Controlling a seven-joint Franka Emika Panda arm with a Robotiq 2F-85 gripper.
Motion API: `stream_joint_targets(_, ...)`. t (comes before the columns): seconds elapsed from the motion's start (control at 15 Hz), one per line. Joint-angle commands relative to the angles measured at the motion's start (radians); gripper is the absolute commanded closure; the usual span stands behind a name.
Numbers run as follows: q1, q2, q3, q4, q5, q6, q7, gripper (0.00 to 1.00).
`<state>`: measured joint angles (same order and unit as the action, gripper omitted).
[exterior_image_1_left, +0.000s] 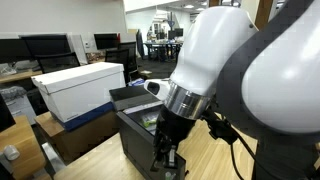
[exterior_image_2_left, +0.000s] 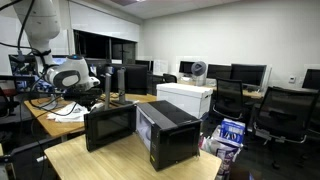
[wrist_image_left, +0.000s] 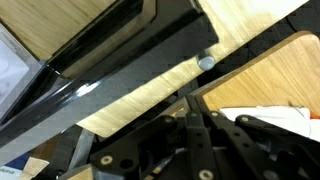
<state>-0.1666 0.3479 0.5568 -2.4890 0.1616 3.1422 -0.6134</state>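
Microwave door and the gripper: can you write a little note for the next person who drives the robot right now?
Gripper: shut, right at the top edge of the microwave door. Whether it really pinches the door cannot be told from the pictures.
Microwave: sits on the wooden table, with its door swung wide open.
Done: the door stands open and the gripper is closed beside it.
Left: probably moving the door. Check the grip in the wrist view first.

We see a white rectangular cardboard box beside the light wooden surface, with black computer monitors and dark office chairs behind.
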Motion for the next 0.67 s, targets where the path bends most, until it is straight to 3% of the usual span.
stream_joint_targets(0.0, 0.048, 0.054, -0.127, 0.015, -0.147, 0.017, 0.077, 0.97)
stream_joint_targets(0.27, 0.149, 0.095, -0.348, 0.060, -0.279, 0.047, 0.195, 0.98)
stream_joint_targets(0.6, 0.344, 0.133, -0.660, 0.129, -0.298, 0.137, 0.324, 0.97)
